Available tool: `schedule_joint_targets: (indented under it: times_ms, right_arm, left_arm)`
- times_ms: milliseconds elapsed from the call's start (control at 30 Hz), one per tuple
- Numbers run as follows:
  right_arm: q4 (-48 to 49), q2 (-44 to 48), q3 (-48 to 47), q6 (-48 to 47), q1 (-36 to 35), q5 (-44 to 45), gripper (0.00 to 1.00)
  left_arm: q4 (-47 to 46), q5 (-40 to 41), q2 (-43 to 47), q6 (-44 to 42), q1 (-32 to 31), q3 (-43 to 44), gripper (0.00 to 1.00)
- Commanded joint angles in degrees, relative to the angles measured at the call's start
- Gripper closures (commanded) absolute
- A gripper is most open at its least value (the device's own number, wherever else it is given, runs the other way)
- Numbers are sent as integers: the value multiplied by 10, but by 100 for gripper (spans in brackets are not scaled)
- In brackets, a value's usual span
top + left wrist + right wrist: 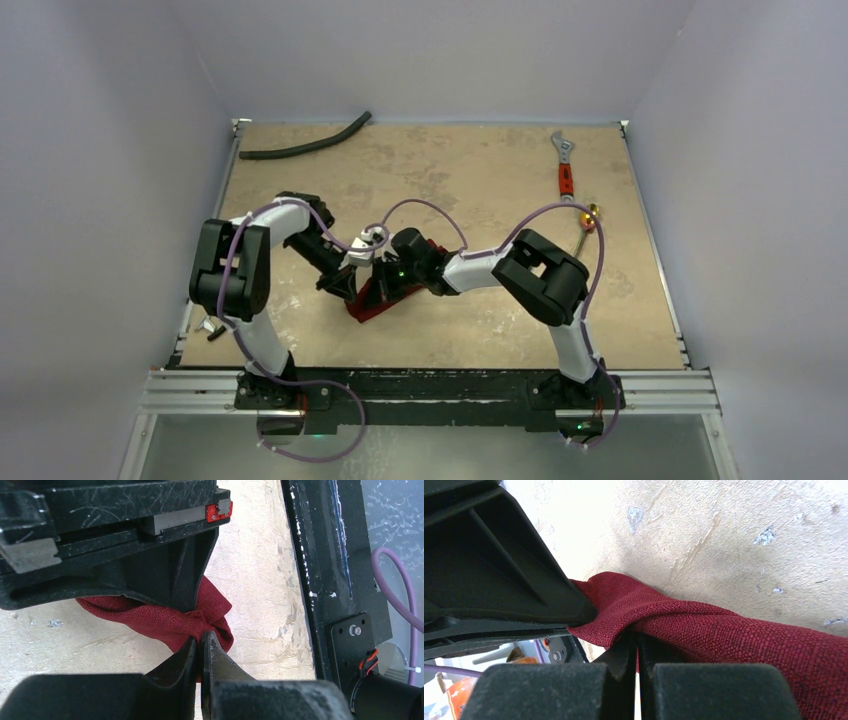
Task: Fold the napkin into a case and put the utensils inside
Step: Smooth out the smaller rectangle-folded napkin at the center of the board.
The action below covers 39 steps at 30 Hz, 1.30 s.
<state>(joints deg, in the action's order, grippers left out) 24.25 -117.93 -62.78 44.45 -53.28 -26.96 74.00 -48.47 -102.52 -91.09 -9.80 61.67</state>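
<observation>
The dark red napkin lies bunched on the table, near its front and between the two arms. My left gripper is shut on one fold of it; the left wrist view shows the tips pinching the cloth. My right gripper is shut on the cloth right beside it; the right wrist view shows the tips pinching a twisted ridge of napkin. The grippers are almost touching. A screwdriver with a yellow and red handle lies far right on the table. No folded case shows.
A red-handled silver wrench lies at the back right. A black hose lies at the back left. The black front rail runs close to the napkin. A small pale object sits at the table's left edge.
</observation>
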Motion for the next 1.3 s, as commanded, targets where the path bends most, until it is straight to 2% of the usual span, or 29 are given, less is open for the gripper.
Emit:
schedule_joint_targets:
  times_ms: [0,200,400,500,933,1267]
  right_arm:
    - [-36,16,1,-12,0,71,100]
    - [-35,-4,-17,33,-5,80,100]
    - [-24,-19,8,70,-5,79,100]
    - [-30,-19,12,73,-5,90,100]
    - [-14,-25,45,109,2,107,100]
    - [-18,-33,42,116,2,115,100]
  left_arm:
    - [24,-51,-5,13,12,14,100]
    - [25,-71,-29,13,28,23,100]
    - [82,-93,-77,-36,46,53,100]
    - [82,-93,-60,-51,46,47,100]
    - [83,-134,-29,8,48,67,100]
    - [83,-100,11,4,48,36,100]
